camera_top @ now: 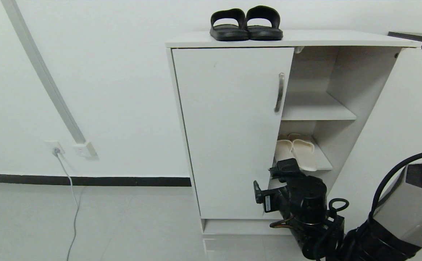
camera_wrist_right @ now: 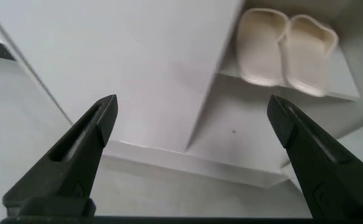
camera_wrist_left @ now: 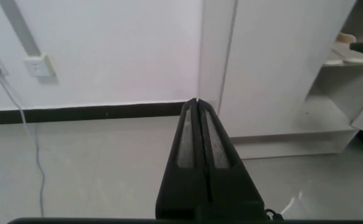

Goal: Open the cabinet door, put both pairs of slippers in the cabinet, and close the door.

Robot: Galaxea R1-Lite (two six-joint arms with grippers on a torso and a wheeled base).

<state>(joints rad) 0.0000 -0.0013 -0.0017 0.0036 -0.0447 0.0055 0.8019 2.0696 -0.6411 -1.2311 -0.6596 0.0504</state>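
Cabinet (camera_top: 341,37) stood half open: one pair inside, one pair on top.
The cream slippers (camera_top: 298,153) lay side by side on the middle shelf. The black slippers (camera_top: 232,30) sat on the cabinet top, above the closed door (camera_top: 229,130). The right gripper (camera_wrist_right: 192,106) was released, jaws wide, facing the lower compartment. The left gripper (camera_wrist_left: 197,109) was clenched on nothing.

**Black pair, cream pair, white cabinet**

The cabinet (camera_top: 341,38) is plain white, its door handle (camera_top: 279,92) silver. The black slippers (camera_top: 246,24) on top are solid black, no pattern. The cream slippers (camera_top: 297,152) on the right-hand shelf are pale cream. Left gripper (camera_wrist_left: 197,106) and right gripper (camera_wrist_right: 192,102) are both black. White wall (camera_top: 105,90), black skirting stripe (camera_top: 87,180), light grey floor (camera_top: 124,224)
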